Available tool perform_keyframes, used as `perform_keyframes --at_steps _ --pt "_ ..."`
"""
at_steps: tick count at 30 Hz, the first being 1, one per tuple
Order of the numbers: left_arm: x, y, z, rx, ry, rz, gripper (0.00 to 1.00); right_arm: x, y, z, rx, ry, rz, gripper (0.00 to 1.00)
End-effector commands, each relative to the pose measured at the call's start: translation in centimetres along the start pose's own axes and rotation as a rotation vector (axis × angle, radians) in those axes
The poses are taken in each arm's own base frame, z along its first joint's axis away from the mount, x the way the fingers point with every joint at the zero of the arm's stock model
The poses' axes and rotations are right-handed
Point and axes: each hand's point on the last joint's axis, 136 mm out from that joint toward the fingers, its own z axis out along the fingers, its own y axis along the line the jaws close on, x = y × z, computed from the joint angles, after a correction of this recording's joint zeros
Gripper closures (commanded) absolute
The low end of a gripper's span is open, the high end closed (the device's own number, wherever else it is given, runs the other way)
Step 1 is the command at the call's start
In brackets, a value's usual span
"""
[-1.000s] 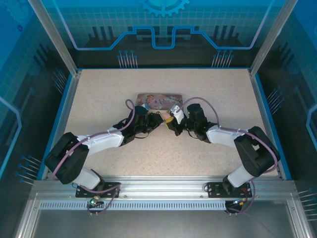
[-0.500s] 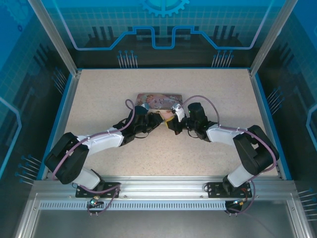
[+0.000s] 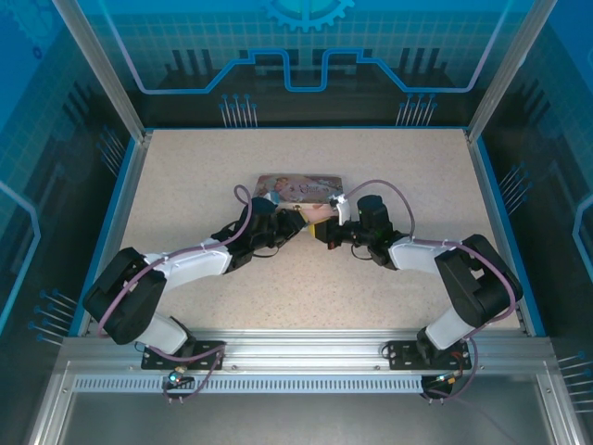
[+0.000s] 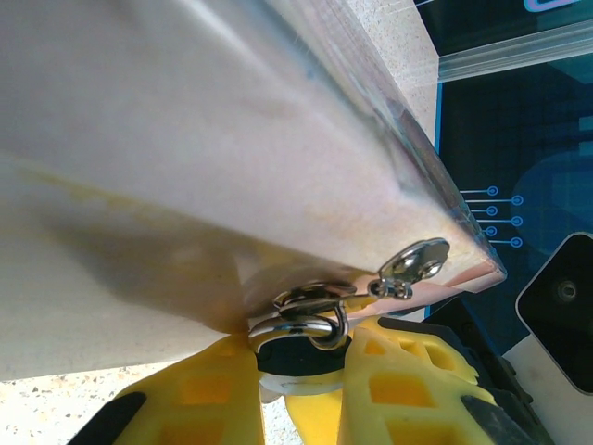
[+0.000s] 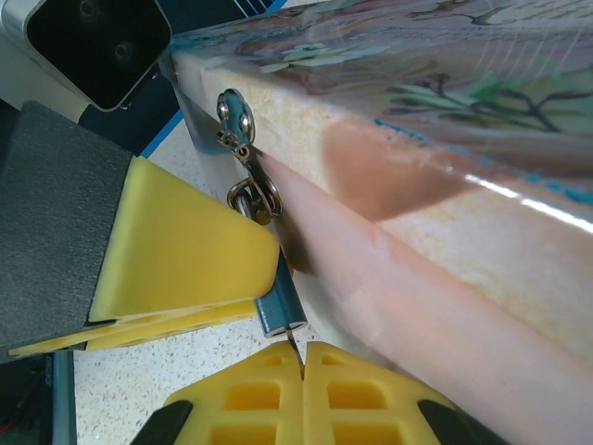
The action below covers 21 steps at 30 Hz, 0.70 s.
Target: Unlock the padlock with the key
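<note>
The padlock (image 5: 279,309) is tiny, with a teal body and a chrome shackle (image 4: 326,326) hooked through the hasp (image 4: 414,263) on the front of the pink picture tin (image 3: 298,187). My left gripper (image 4: 301,373) is shut on the padlock's body, its yellow fingers (image 4: 199,394) either side of it. My right gripper (image 5: 303,360) is shut on the key (image 5: 296,341). The key's thin dark blade points up at the keyhole end of the padlock and touches it. In the top view both grippers (image 3: 290,225) (image 3: 324,232) meet just in front of the tin.
The tin lies flat on the speckled table (image 3: 185,176), a little behind its middle. The left gripper's foam finger (image 5: 176,255) and the left wrist camera (image 5: 93,42) sit close beside the right gripper. Blue walls (image 3: 125,185) ring the table.
The right wrist has shifted slightly to the right and turned a little, its gripper staying at the padlock. The left arm and the tin have not moved.
</note>
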Motion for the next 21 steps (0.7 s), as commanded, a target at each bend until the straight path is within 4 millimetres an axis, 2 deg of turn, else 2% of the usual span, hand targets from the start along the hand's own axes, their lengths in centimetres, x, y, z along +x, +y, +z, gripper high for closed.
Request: perform_keyframes --at_steps 1,8,15,21 --pt "2.1 -2.2 -0.4 0.084 0.082 0.032 0.85 -3.5 3.2 -0.3 -0.121 -0.110 -0.092 1.00" --pt "2.0 -1.4 -0.4 0.056 0.067 0.034 0.70 -2.5 2.4 0.2 -0.099 -0.075 -0.062 1.00" --pt "2.0 -0.1 -0.1 0.024 0.051 0.031 0.62 -0.4 1.2 1.3 -0.068 -0.009 0.027 1.00" --pt "2.3 2.0 0.2 -0.017 0.045 0.015 0.57 1.7 -0.2 1.8 -0.025 0.021 0.095 1.00"
